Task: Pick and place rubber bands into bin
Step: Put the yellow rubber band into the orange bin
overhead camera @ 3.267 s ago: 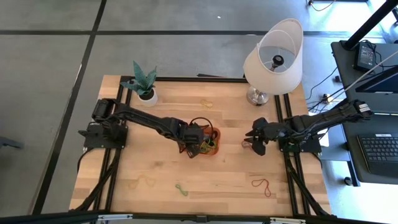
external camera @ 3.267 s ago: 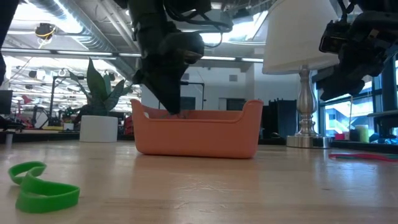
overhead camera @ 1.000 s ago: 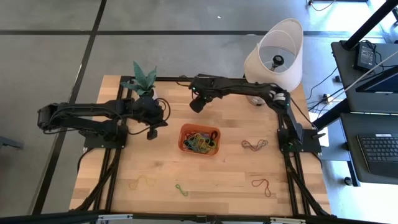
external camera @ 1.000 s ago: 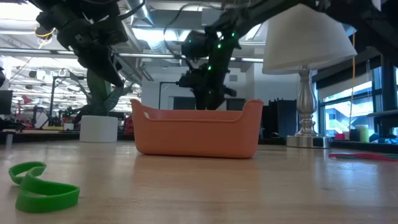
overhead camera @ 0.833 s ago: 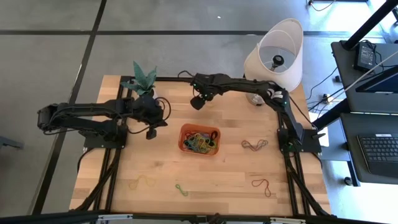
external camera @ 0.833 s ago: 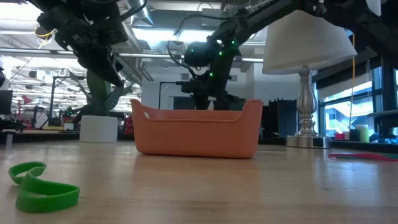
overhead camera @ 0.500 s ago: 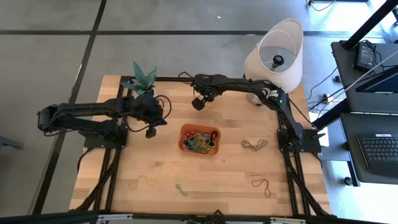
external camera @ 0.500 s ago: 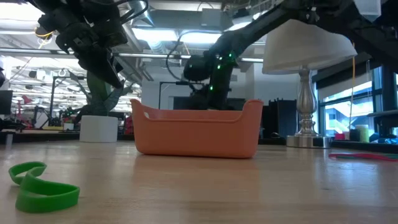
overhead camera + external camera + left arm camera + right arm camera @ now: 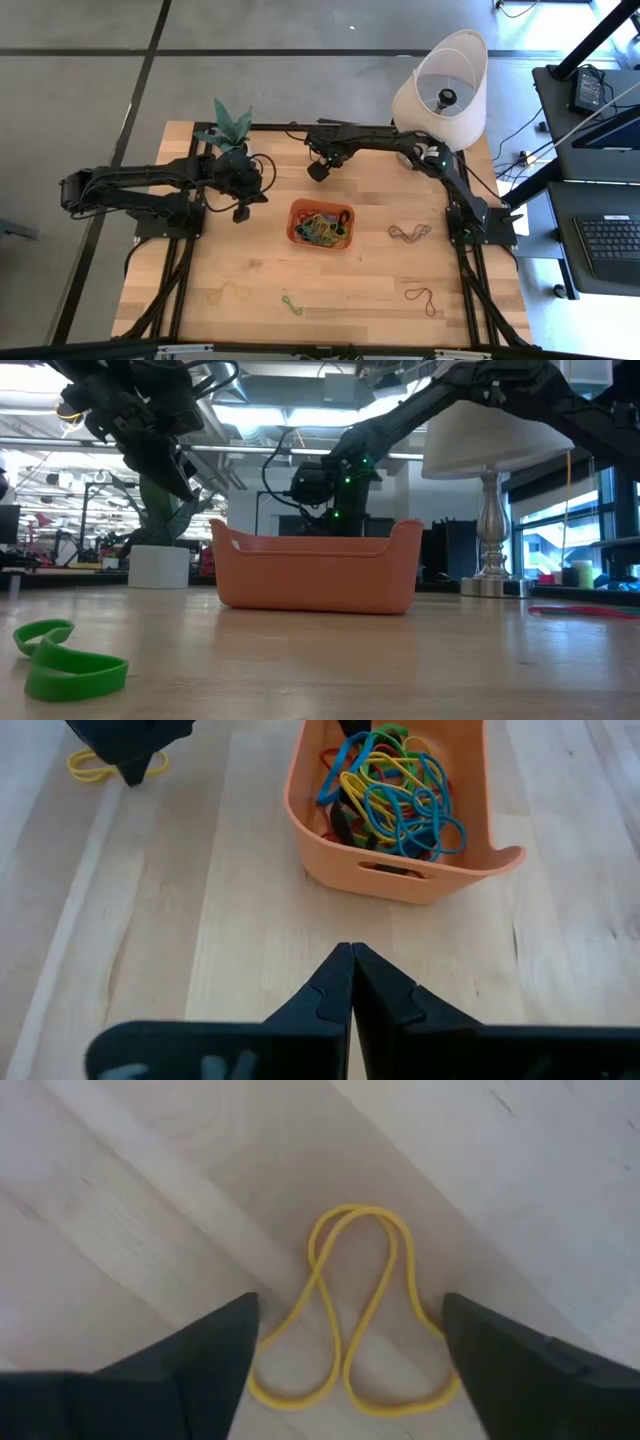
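The orange bin [image 9: 320, 223] sits mid-table with several coloured rubber bands [image 9: 392, 782] heaped inside. My right gripper [image 9: 318, 172] reaches to the far side of the table. It is open, and its fingers stand on either side of a twisted yellow rubber band [image 9: 355, 1209] lying flat on the wood, without touching it. My left gripper [image 9: 241, 212] hovers left of the bin, shut and empty [image 9: 352, 960]. Loose bands lie on the table: a dark red one [image 9: 408, 233], a red one [image 9: 421, 297], a green one [image 9: 291, 304] and a yellow one [image 9: 230, 292].
A white-shaded lamp [image 9: 440, 90] stands at the far right corner and a potted plant [image 9: 232, 135] at the far left. In the low view the green band [image 9: 60, 660] lies near the camera, and the bin [image 9: 318, 565] hides the right gripper's fingertips.
My right gripper has come down to the table over the yellow band near the far edge, its arm stretching out lower behind the bin. The left arm has moved up and away from the bin.
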